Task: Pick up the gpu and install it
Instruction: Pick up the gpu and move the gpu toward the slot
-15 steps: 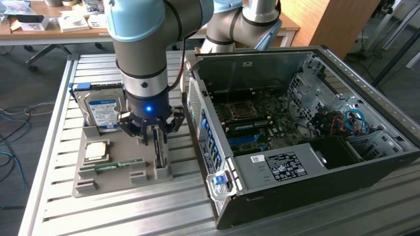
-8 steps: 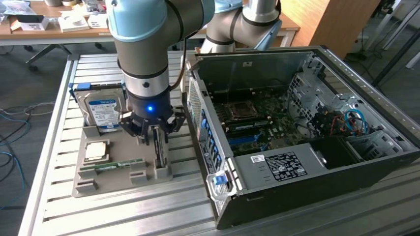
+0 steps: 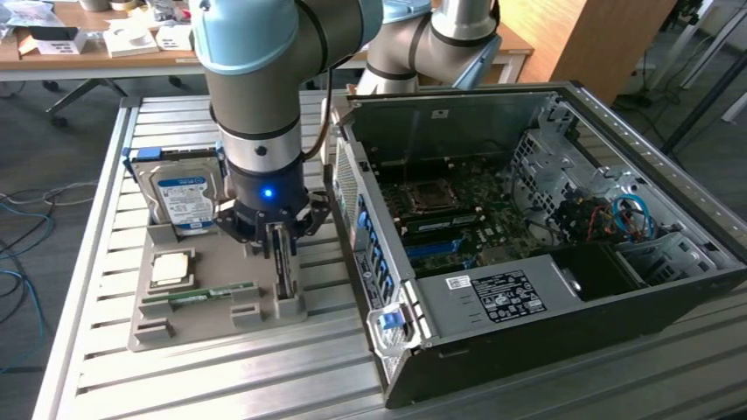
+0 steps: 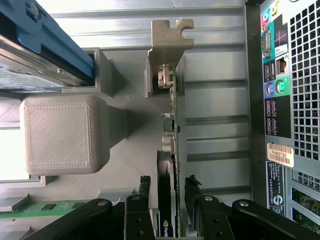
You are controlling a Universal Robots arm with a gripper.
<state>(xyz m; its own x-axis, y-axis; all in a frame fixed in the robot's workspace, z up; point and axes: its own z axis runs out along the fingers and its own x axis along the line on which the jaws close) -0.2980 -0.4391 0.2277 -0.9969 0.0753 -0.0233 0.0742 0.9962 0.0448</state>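
Slatted metal table (image 3: pixel 105 219), grey parts tray (image 3: pixel 164 315) left of open computer case (image 3: pixel 491 297). gpu (image 4: pixel 170 125) stands on edge in tray's right slot, long axis near-far, parallel to case side. Gripper (image 3: pixel 273 249) directly above card, unclenched, fingers (image 4: pixel 192 187) flanking both faces with slim gaps; grip not yet made.

On the worktop (image 3: pixel 105 175), toward the exterior view's left, a tray (image 3: pixel 157 331); just beside it on the right, a computer case (image 3: pixel 491 302). On the tray: hard drive (image 3: pixel 187 197) upright at the back, memory stick (image 3: pixel 210 293) lying in front, gpu (image 3: pixel 283 284) on edge nearest the case, under the hand (image 3: pixel 275 249), fingers (image 4: pixel 144 192) spread either side.
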